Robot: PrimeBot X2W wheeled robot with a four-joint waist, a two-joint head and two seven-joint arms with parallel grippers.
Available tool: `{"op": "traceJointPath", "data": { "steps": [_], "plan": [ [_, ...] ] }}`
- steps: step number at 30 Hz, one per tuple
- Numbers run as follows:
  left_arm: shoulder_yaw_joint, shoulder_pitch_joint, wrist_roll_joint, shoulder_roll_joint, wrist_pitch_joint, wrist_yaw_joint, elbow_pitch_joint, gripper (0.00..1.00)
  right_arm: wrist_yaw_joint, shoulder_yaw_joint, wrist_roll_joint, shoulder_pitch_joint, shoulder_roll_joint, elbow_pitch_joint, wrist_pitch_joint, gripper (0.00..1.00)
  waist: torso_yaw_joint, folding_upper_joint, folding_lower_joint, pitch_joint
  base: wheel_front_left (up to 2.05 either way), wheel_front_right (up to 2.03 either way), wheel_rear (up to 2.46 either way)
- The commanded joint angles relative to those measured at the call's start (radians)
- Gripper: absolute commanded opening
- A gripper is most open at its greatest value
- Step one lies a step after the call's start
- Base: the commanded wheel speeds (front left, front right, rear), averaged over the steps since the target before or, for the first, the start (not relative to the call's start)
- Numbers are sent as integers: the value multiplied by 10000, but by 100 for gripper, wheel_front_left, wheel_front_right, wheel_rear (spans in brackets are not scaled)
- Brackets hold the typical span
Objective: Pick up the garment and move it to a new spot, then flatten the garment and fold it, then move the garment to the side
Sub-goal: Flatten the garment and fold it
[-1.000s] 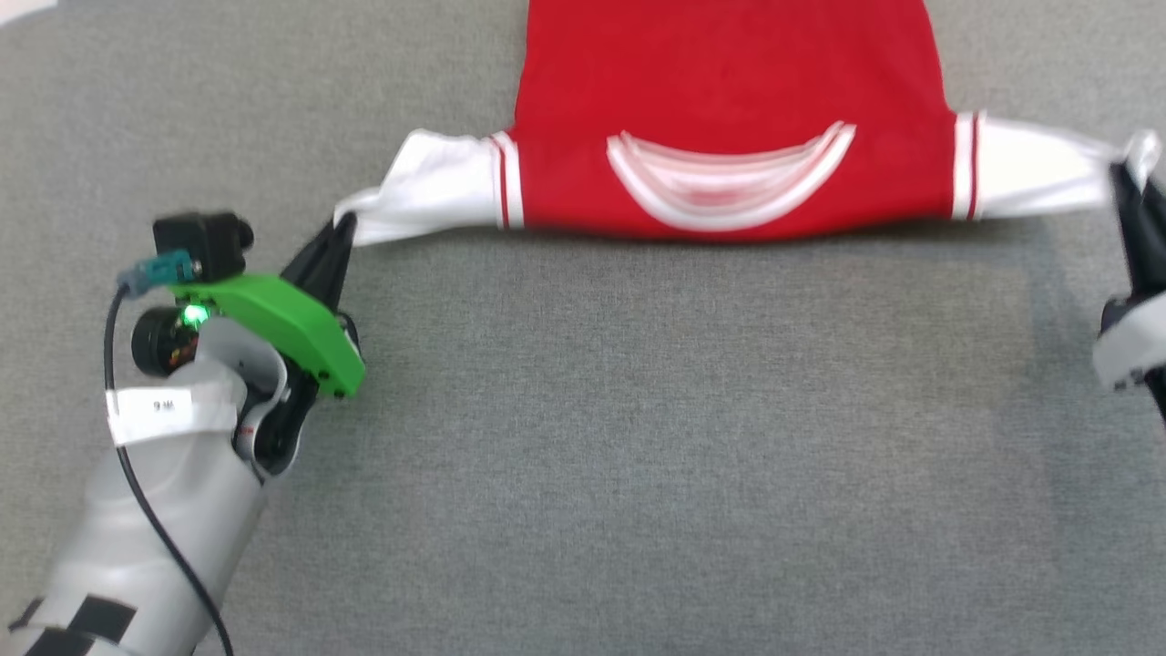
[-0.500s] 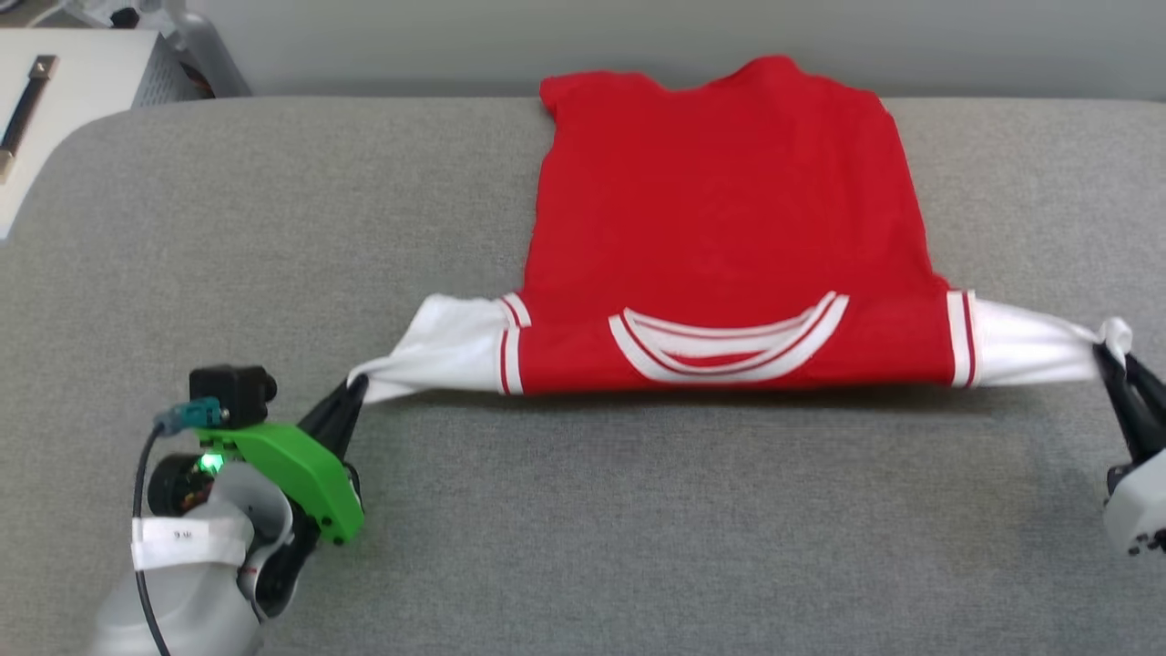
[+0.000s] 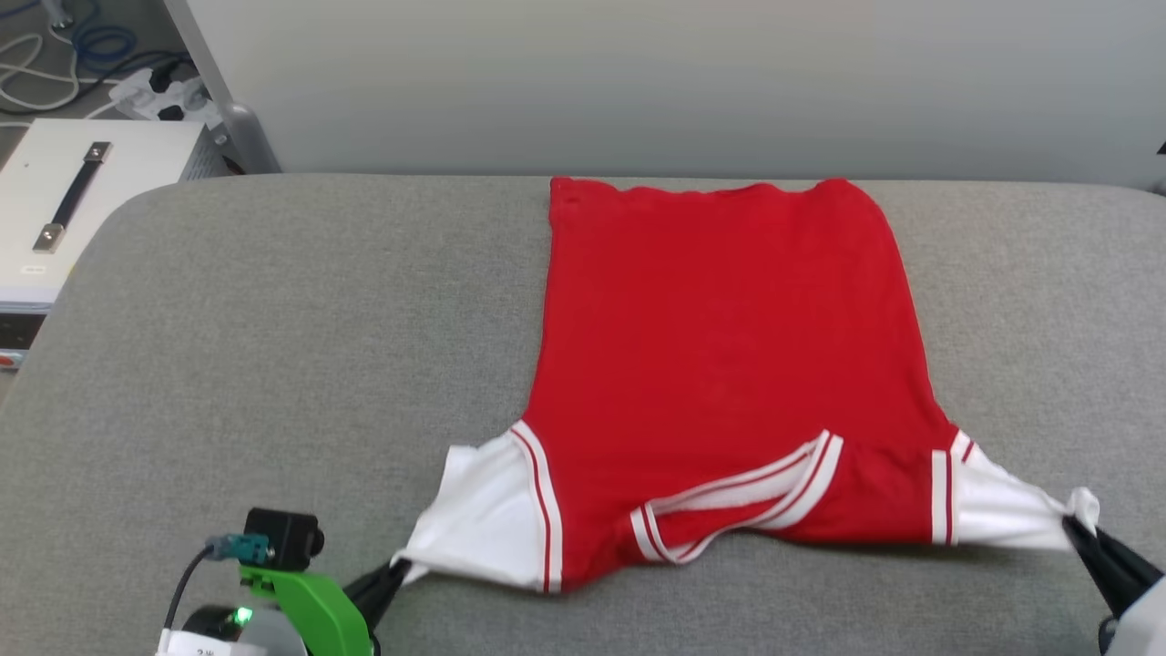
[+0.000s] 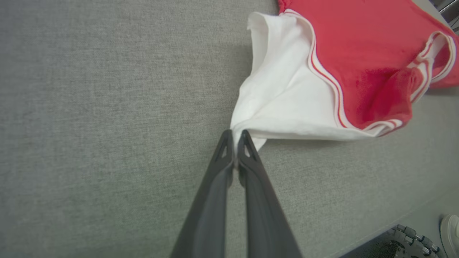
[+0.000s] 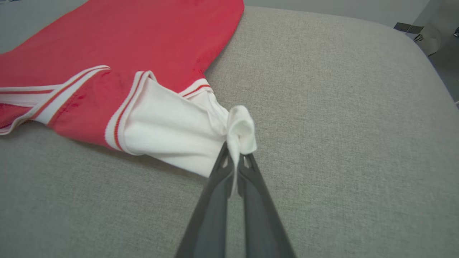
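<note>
Head view, surface: I see a grey woven tabletop (image 3: 273, 364) with a rounded corner and a soft, cloth-like nap.
Head view, room: a plain pale wall (image 3: 638, 82) stands behind it; a white box (image 3: 73, 200) with a dark strap handle sits off the left corner, with loose cables (image 3: 55, 64) on the floor beyond.
Head view, garment (image 3: 729, 346): it lies plain red side up on the right half of the tabletop, hem at the far edge, striped collar (image 3: 738, 506) nearest me and sagging open.
Head view, left pincer (image 3: 393, 576): closed on the tip of the white left sleeve (image 3: 487, 524), which is drawn to a point.
Head view, right pincer (image 3: 1075, 528): clamped on the bunched end of the right sleeve (image 3: 997, 510), at the frame's lower right.
Left wrist view, grip: my two dark fingers meet with white cloth nipped between their tips.
Left wrist view, texture: the sleeve is smooth knit, lifted into a hollow fold, edged with red and white ribbed stripes.
Left wrist view, surface: coarse grey weave, with a shadow under the raised sleeve.
Right wrist view, grip: the fingers are pressed together with a white knot of sleeve poking above them.
Right wrist view, shape: the sleeve stretches taut from the red shoulder, creased lengthwise.
Right wrist view, surface: the tabletop curves away at its far corner.
</note>
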Motion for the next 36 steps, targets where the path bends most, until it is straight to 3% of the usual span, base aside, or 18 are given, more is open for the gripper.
{"op": "traceJointPath", "data": {
  "steps": [1,10,16,17,18,25,31,36],
  "plan": [
    [-30,354,-206,204,213,155,-211,0,-80,-69,287,346,-127,-186,203,0,94,0,1,-242,0,0,0],
    [-113,1273,-602,920,1137,1127,-2114,0,-80,-842,1170,2063,-600,-1332,1508,0,136,0,1,-484,0,0,0],
    [-241,1266,-535,1015,1478,1412,-2763,0,-80,-1063,1216,2291,-505,-1596,2350,0,180,0,1,-300,0,0,0],
    [-268,1230,-475,1055,1541,1466,-2864,0,-80,-1112,1242,2277,-503,-1632,2518,27,192,0,1,-244,0,0,0],
    [-314,1173,-379,1113,1631,1536,-3004,0,-80,-1163,1270,2244,-522,-1726,2714,100,213,0,1,-164,0,0,0],
    [-309,757,-111,1364,2165,2085,-4178,0,-80,-2131,1594,1579,-836,-2740,4156,100,441,0,1,697,0,0,0],
    [-283,326,14,1533,2775,2543,-5325,0,-80,-3180,1934,137,-824,-3837,6294,100,839,0,1,1822,0,0,0],
    [-253,-106,246,1535,3089,2877,-6149,0,-80,-3695,1828,-1974,-504,-3780,8660,100,1310,0,1,2918,0,0,0]
  ]
}}
